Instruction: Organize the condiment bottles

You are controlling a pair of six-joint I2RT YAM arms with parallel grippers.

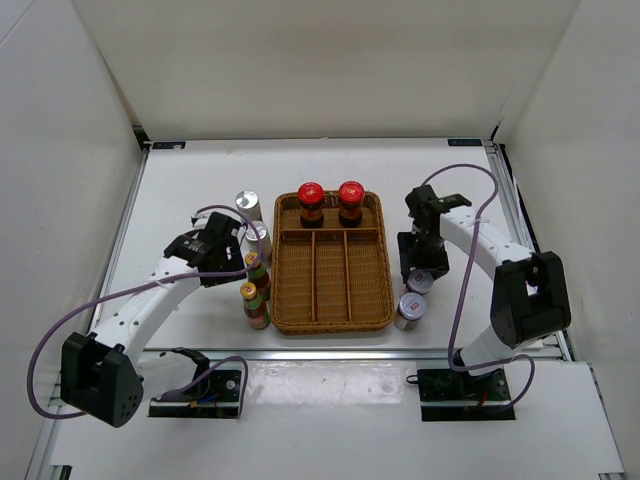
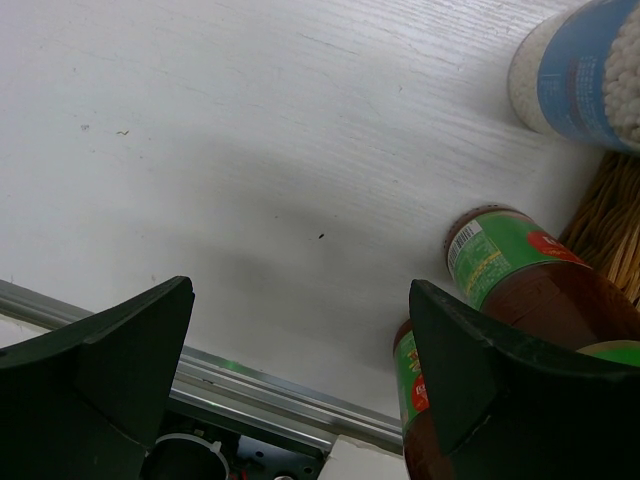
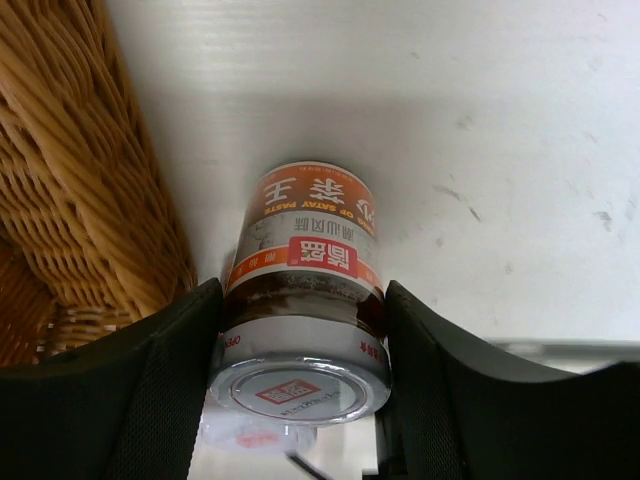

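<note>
2 white arms [image 1: 150, 303] with black joints, black fingers [image 2: 110, 370], purple cables [image 1: 460, 167].

1. Wicker tray [image 1: 335, 326]: brown weave.
2. Red-cap bottles [image 1: 311, 200] [image 1: 351, 198]: bright red tops, dark bodies.
3. Slim bottles [image 1: 257, 272] [image 1: 254, 300]: yellow caps, green labels w/ red patch, brown contents.
4. Silver-cap bottles [image 1: 247, 201] [image 1: 258, 233]: plain metallic tops.
5. White-bodied bottle [image 2: 585, 70]: blue label.
6. Grey-lid jar [image 3: 305, 290]: silver-grey lid w/ red mark, orange & white label, red patch.
7. Second grey-lid jar [image 1: 411, 305]: same lid colours.
8. Table [image 1: 200, 180]: white.
</note>
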